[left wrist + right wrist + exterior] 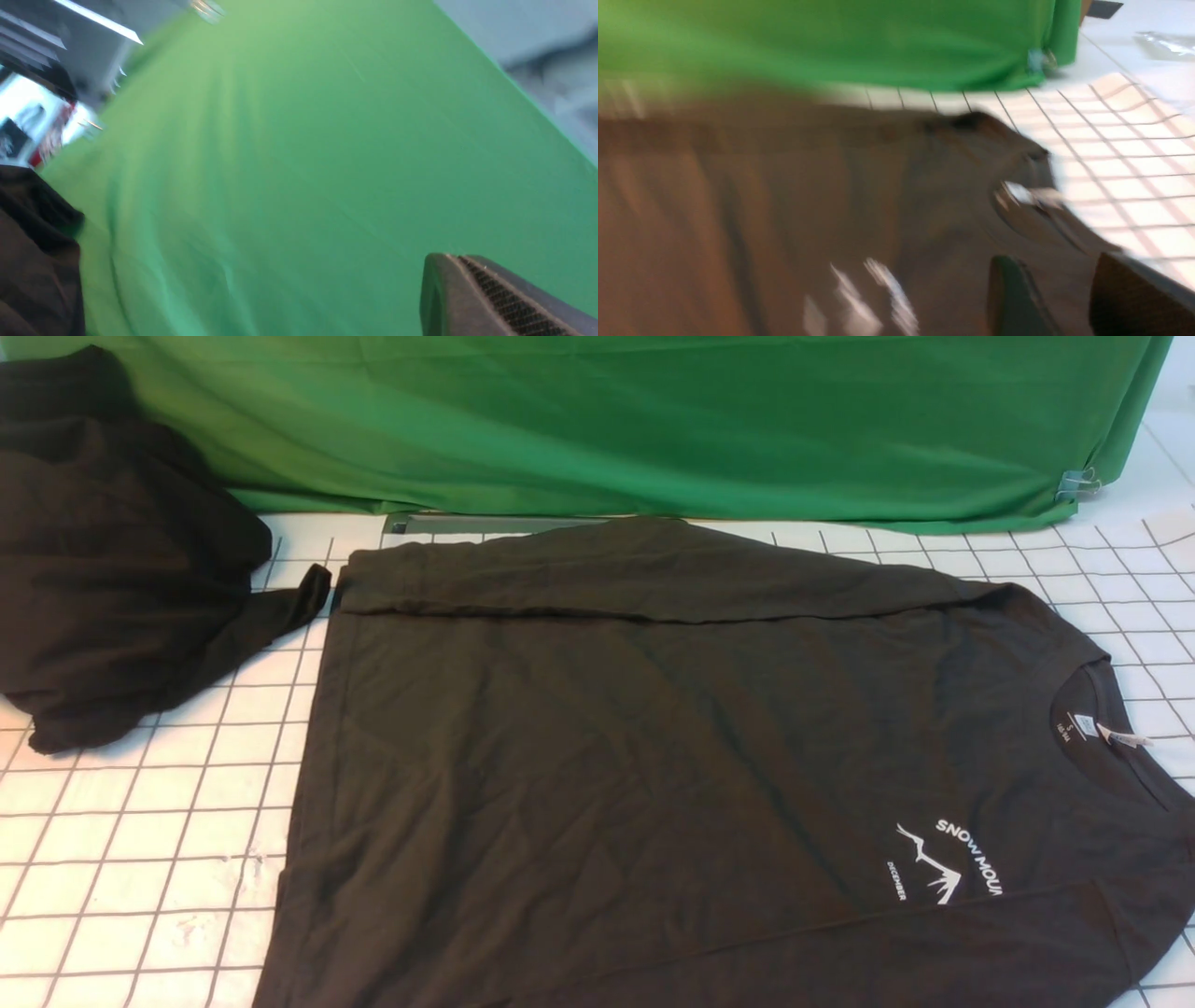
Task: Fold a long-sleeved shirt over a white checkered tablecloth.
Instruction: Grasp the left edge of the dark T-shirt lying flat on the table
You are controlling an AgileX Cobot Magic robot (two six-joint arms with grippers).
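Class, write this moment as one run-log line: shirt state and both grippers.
garment: long-sleeved shirt flat on white checkered tablecloth, far edge folded in | left gripper: shut | right gripper: open, over shirt

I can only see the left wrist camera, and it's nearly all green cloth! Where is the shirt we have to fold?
Observer: The front view shows the long-sleeved shirt lying flat on the white checkered tablecloth, with its collar toward the robot's right.
Operator: Is any of it folded?
Observer: Yes, a strip along its far edge lies folded over the body, close to the green cloth.
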